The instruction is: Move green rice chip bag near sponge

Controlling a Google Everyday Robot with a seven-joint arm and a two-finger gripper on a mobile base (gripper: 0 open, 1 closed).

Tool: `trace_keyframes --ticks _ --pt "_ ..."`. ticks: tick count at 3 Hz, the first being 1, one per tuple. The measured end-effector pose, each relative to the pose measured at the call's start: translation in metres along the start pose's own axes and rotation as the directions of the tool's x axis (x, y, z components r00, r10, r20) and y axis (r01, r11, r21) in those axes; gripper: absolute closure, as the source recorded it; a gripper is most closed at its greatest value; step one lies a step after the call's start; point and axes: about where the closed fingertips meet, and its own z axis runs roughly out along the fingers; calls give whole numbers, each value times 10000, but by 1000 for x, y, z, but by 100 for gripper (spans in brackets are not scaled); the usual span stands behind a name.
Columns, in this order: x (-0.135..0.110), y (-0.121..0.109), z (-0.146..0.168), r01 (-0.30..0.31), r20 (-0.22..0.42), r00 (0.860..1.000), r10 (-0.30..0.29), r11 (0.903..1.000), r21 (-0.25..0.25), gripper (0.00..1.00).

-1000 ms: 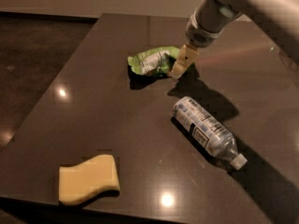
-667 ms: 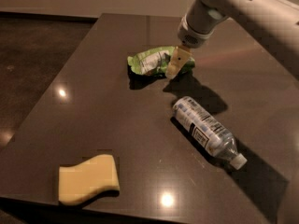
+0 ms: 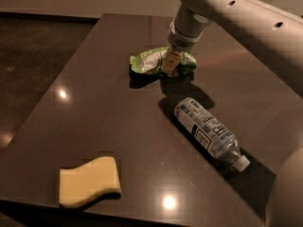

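Green rice chip bag (image 3: pixel 150 62) lies directly beneath the gripper (image 3: pixel 171 63).

The arm (image 3: pixel 251 20) is a fat, smooth off-white tube, plastic-looking, with a few small dark round holes (image 3: pixel 232 4) dotted along its shell. It narrows into a stubby cylindrical wrist (image 3: pixel 187 30) with a paler band near the top. The gripper (image 3: pixel 171 63) is tan-yellowish and sits around 12 o'clock in the view, a touch right. Another rounded off-white body chunk (image 3: pixel 286 193) pokes in at 4 o'clock.
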Motion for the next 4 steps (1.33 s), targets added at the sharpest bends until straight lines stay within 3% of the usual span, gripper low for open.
trace_keyframes --ticks 1,2,3,4 --pt "-16 19 -8 759 209 9969 -758 9971 -19 63" --pt "-34 49 -32 1694 674 9833 -1692 9855 23 87" --pt "-49 85 -60 2729 1303 9536 -2715 9620 75 100" --pt "-61 125 -86 3842 2081 9025 -3771 9232 67 100"
